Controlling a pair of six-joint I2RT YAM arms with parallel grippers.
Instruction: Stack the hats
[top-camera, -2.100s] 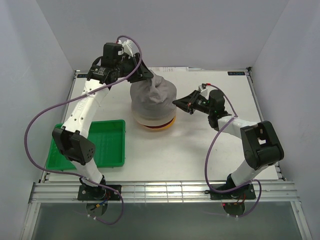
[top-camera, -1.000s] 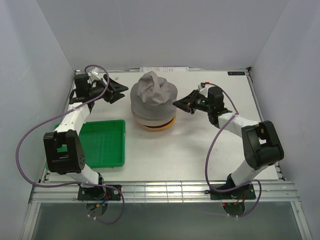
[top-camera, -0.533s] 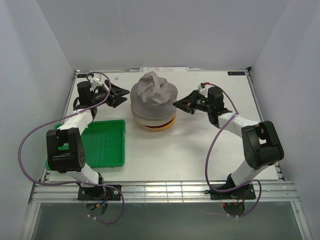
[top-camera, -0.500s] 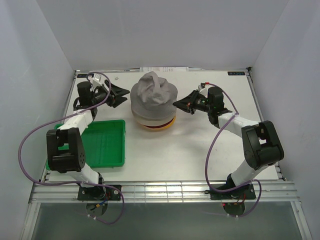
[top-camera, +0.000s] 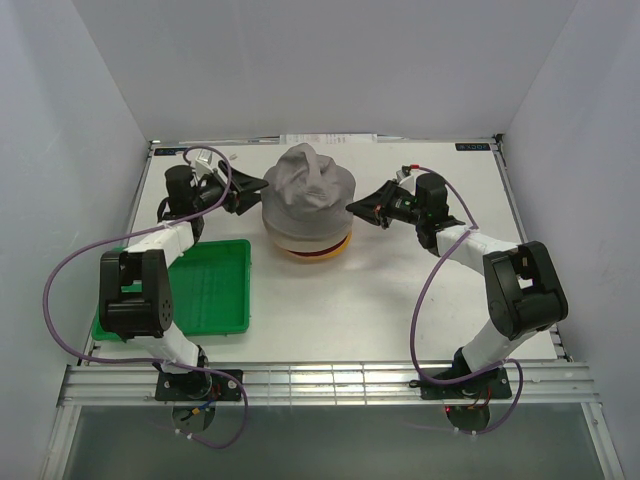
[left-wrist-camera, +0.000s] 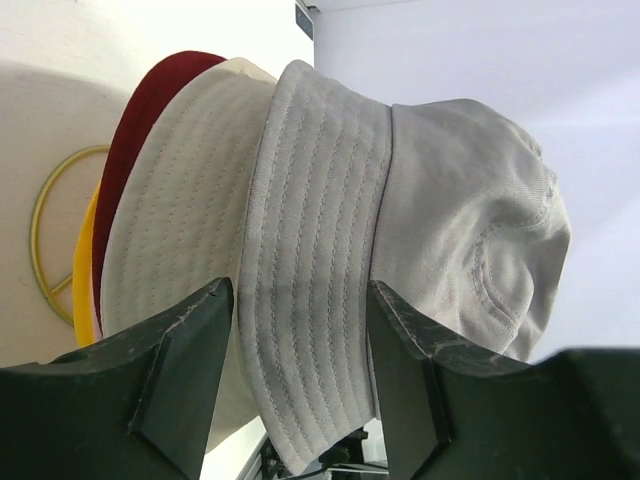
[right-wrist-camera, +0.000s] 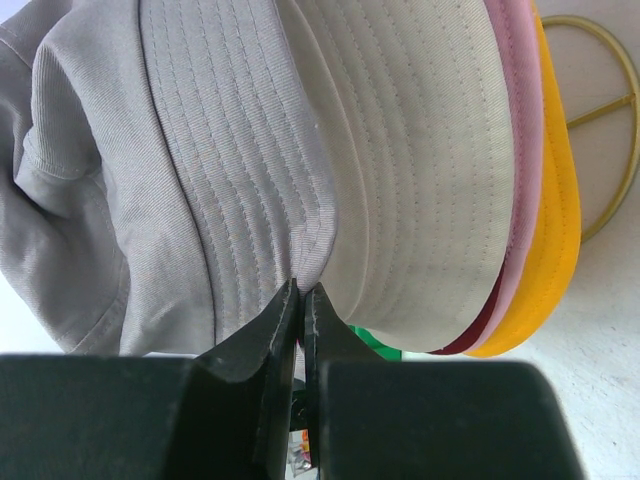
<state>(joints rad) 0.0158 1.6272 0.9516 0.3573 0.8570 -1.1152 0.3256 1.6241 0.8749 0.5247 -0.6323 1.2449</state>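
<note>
**Inspector:** Surface and surroundings?

**Assistant:** White table (top-camera: 400, 300), with plain white walls (top-camera: 330, 60) on three sides. A green tray (top-camera: 210, 285) lies at the near left.

**Inspector:** The hats?

**Assistant:** One stack, centre back. The yellow-orange hat (top-camera: 318, 256) is lowest. Dark red (left-wrist-camera: 150, 95), pink (right-wrist-camera: 520, 120) and cream (left-wrist-camera: 170, 220) brims come next, and the grey hat (top-camera: 305, 190) is on top with its crown crumpled. A gold wire ring (left-wrist-camera: 45, 240) shows underneath.

**Inspector:** Grippers?

**Assistant:** The left gripper (top-camera: 252, 192) is spread wide and empty, just beside the grey brim. The right gripper (top-camera: 352, 208) is closed, pinching that brim's right edge.

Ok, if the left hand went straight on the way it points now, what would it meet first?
Most likely the stitched brim of the grey hat, centred between the open fingers of the left hand; how far off is hard to judge.
</note>
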